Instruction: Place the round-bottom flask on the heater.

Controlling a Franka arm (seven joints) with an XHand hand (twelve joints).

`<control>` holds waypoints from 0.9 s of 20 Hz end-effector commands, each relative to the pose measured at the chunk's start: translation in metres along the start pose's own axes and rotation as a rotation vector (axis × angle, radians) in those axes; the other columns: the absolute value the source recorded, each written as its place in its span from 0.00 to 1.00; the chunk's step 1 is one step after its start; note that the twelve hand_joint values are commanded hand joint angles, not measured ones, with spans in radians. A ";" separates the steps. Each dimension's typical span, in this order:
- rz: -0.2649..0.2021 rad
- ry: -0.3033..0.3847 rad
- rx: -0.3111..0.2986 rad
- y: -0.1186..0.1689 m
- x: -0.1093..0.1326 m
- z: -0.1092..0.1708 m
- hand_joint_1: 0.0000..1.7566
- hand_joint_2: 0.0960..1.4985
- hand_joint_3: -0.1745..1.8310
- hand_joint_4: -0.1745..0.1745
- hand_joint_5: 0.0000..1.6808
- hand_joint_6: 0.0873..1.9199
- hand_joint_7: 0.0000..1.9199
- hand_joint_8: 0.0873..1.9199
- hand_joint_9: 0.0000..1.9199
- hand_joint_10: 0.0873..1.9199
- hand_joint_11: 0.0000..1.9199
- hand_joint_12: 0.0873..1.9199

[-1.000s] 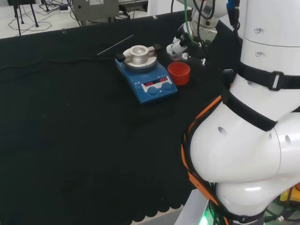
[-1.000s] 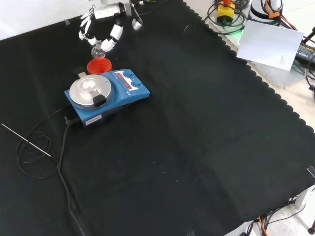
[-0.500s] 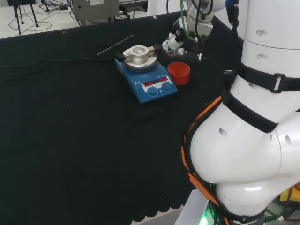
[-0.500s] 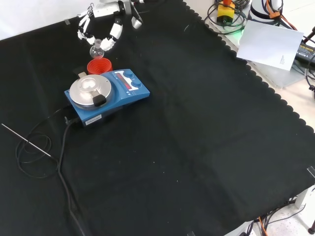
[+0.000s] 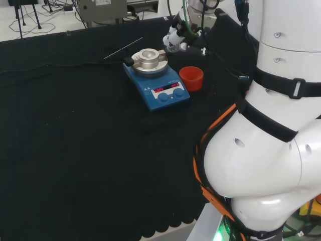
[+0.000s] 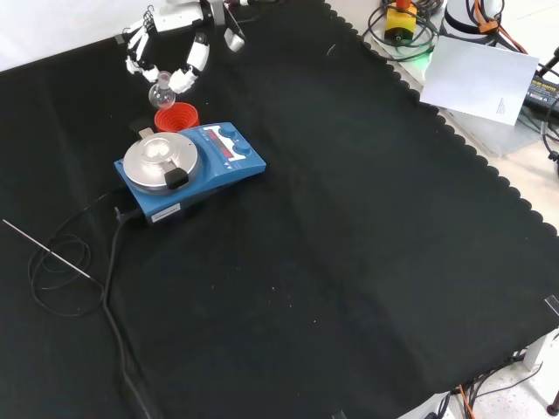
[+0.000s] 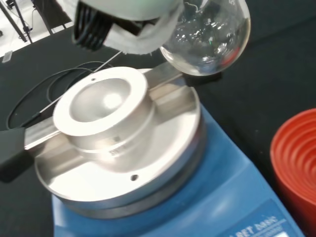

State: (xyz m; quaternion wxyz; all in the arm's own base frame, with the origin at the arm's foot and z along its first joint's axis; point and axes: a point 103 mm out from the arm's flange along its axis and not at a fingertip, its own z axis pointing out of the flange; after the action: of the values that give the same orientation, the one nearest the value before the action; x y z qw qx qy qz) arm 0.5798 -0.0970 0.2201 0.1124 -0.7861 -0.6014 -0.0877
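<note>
A small clear round-bottom flask (image 6: 161, 85) (image 7: 207, 37) hangs in the air with my hand (image 6: 166, 48) (image 5: 176, 34) shut on its neck. In the head view the hand hovers just right of and above the blue heater (image 5: 156, 79), close to its silver bowl-shaped block (image 5: 149, 57). In the wrist view the flask's bulb floats beside that block (image 7: 106, 106), above the heater's metal plate and not touching it. In the front view the flask sits above and behind the red ribbed stand (image 6: 175, 117), farther off than the heater (image 6: 188, 166).
The red ribbed stand (image 5: 191, 78) stands empty right of the heater in the head view. A black cable (image 6: 74, 262) and a thin metal probe (image 6: 44, 249) trail from the heater across the cloth. The arm's white links (image 5: 271, 125) occupy the head view's right.
The hand has carried the flask up off the red stand and leftward in the head view, to beside the heater's block.
</note>
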 end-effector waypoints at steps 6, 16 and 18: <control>-0.062 -0.017 0.047 0.020 0.049 0.011 0.63 0.41 0.50 0.63 0.64 0.56 0.32 0.32 0.40 0.30 0.18 0.68; -0.089 -0.019 0.074 0.031 0.067 0.018 0.63 0.41 0.50 0.62 0.64 0.56 0.32 0.32 0.40 0.30 0.19 0.68; -0.089 -0.022 0.083 0.033 0.068 0.021 0.63 0.41 0.50 0.62 0.64 0.56 0.32 0.32 0.40 0.30 0.19 0.68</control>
State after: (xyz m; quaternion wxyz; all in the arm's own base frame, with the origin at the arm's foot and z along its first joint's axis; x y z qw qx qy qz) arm 0.6271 -0.0439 0.2213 0.1276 -0.7575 -0.6366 -0.0681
